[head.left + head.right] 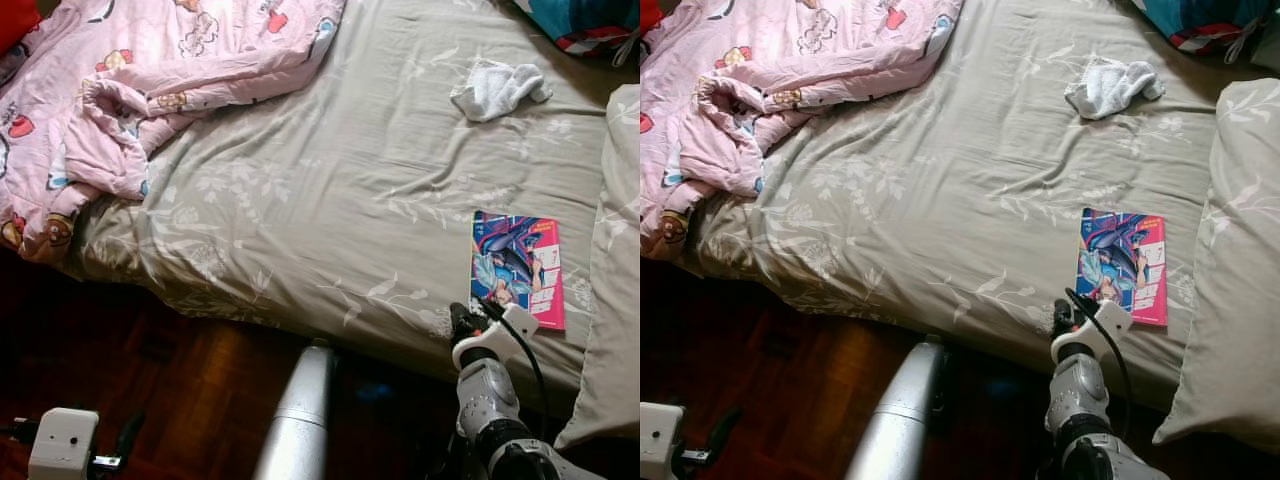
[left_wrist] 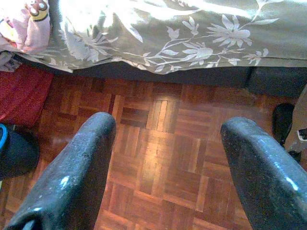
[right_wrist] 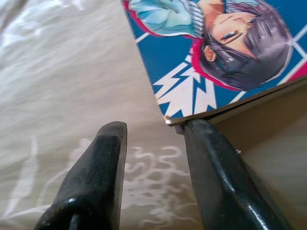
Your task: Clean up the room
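Right claw [image 3: 153,139], spread, sits at the comic book's [image 1: 517,266] near corner on the bed [image 1: 330,190]; you'd next slide under and pinch.

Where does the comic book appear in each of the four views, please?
Left eye view: comic book lies flat on the bed sheet, lower right, just beyond the right gripper.
Right eye view: same book, lower right, beside the pillow.
Left wrist view: not in it; parquet floor and bed edge.
Right wrist view: its corner at the fingertips.
Shared landmark: the floral sheet.
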{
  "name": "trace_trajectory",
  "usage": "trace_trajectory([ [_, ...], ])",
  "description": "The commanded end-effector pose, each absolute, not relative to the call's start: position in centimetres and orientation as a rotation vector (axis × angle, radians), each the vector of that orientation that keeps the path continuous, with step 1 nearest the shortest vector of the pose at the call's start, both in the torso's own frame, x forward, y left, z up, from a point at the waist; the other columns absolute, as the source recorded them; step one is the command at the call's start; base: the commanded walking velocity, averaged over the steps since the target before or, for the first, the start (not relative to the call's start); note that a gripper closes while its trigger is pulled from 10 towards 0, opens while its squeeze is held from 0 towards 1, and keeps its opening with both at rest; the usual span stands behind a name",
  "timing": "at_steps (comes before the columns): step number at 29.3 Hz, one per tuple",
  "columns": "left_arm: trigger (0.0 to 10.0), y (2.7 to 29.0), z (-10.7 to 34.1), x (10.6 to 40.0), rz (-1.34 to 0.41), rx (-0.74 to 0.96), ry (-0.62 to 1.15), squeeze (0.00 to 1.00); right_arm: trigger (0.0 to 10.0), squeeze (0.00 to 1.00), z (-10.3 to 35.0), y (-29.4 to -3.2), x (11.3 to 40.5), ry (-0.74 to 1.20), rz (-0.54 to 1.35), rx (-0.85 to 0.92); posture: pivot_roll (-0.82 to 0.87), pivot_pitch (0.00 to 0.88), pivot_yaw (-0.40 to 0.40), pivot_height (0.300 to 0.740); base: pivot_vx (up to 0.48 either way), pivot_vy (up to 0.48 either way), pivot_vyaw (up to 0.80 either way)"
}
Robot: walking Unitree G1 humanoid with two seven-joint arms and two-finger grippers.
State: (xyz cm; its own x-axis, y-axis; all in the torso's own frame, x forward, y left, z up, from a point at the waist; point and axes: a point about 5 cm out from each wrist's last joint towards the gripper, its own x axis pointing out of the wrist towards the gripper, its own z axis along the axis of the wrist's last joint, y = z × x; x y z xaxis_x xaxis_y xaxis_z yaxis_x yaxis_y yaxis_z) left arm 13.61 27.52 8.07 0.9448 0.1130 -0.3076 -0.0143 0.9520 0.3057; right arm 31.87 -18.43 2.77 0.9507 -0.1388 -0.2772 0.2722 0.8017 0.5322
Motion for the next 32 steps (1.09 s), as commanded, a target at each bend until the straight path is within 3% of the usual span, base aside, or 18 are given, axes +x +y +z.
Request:
trace_trajectory([
  [1,10.0,28.2,7.5,12.8,0.098,0.301,0.372,0.0,10.0,0.0,1.6,-17.4,31.1,0.287,-0.194,0.632,0.44,0.508,0.223,0.645,0.0,0.0,0.0],
  [9,10.0,28.0,7.1,13.3,0.102,0.293,0.367,0.0,10.0,0.0,1.4,-17.3,30.9,0.308,-0.183,0.619,0.43,0.485,0.205,0.645,0.0,0.0,0.0],
  [20,10.0,26.8,4.7,16.2,0.137,0.229,0.335,0.0,10.0,0.0,0.5,-16.6,29.9,0.315,-0.076,0.551,0.31,0.354,0.098,0.645,0.0,0.0,0.0],
  [23,10.0,25.7,2.7,18.7,0.15,0.185,0.338,0.0,10.0,0.0,0.5,-17.3,29.7,0.317,-0.027,0.497,0.25,0.263,0.041,0.645,0.0,0.0,0.0],
  [26,10.0,25.4,1.9,19.4,0.159,0.17,0.348,0.0,10.0,0.0,0.2,-17.7,29.4,0.333,-0.047,0.5,0.23,0.23,0.024,0.645,0.0,0.0,0.0],
  [32,10.0,24.9,-1.4,21.1,0.22,0.106,0.426,0.0,10.0,0.0,-1.3,-19.4,27.8,0.424,-0.113,0.406,0.17,0.081,-0.032,0.645,0.0,0.0,0.0],
])
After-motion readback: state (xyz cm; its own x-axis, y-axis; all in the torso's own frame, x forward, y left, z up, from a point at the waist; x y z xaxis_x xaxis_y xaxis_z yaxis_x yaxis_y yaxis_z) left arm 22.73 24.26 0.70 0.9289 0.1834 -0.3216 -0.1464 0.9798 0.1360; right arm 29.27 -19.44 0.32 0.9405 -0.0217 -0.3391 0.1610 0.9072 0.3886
